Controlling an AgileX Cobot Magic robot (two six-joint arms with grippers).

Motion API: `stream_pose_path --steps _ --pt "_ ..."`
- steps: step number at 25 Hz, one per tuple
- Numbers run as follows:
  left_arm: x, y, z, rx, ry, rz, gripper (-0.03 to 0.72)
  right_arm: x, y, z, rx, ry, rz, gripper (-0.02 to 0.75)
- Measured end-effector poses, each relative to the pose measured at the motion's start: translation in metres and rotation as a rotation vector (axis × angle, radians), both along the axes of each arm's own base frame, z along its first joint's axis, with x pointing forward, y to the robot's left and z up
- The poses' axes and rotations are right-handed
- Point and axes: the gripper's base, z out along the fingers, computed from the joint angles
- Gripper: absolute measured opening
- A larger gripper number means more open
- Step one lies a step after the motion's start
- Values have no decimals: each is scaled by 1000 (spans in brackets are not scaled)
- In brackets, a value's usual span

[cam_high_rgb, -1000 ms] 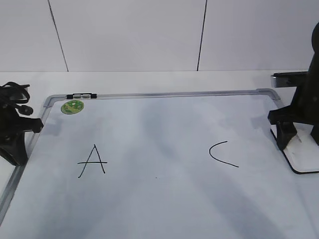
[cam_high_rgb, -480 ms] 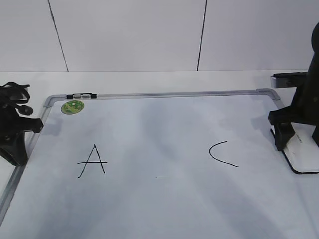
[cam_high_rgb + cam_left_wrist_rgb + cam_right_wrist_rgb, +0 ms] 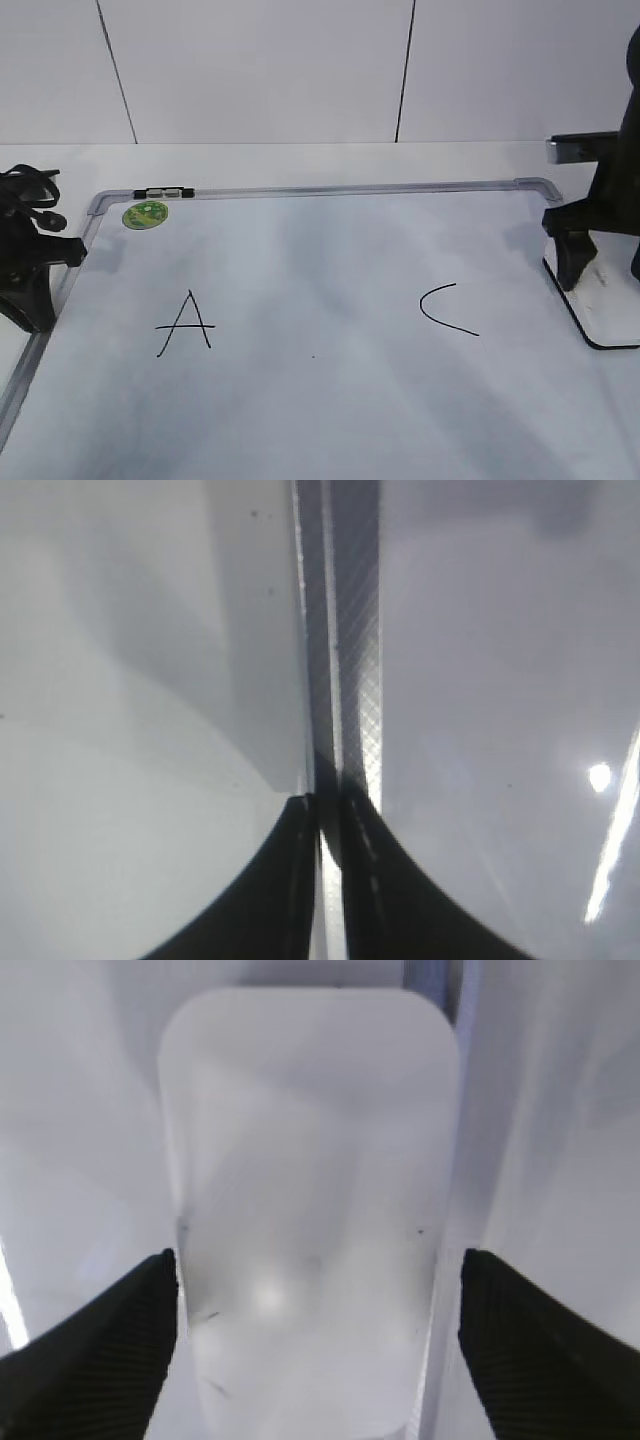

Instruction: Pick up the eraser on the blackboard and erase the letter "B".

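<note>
1. Eraser lies flat at the right edge of the blackboard; in my right wrist view it fills the gap between my two dark fingers.
2. My right gripper has its jaws spread apart, one finger on each long side of the eraser, each just at the eraser's edge; I cannot tell whether either one touches it.
3. From the exterior view, my right gripper stands over the white eraser, whose black underside shows as a thin dark rim on the board.
4. My left gripper has its jaws drawn together with only a sliver of light between them, holding nothing, sitting over the board's silver-grey frame.
5. Black letters "A" and "C" are on the board, with bare white surface and one tiny dark speck between them; no "B" shows there.
6. Round green sticker sits in the far left corner.
</note>
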Motion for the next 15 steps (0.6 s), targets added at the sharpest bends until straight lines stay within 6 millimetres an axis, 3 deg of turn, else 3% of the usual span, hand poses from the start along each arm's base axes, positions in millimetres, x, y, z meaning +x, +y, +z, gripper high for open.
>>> stream_pose_path --steps 6,15 --pt "0 0 0 0 0 -2 45 14 -1 25 -8 -64 1 650" --pt "0 0 0 0 0 -2 45 25 5 45 53 -136 -21 617"
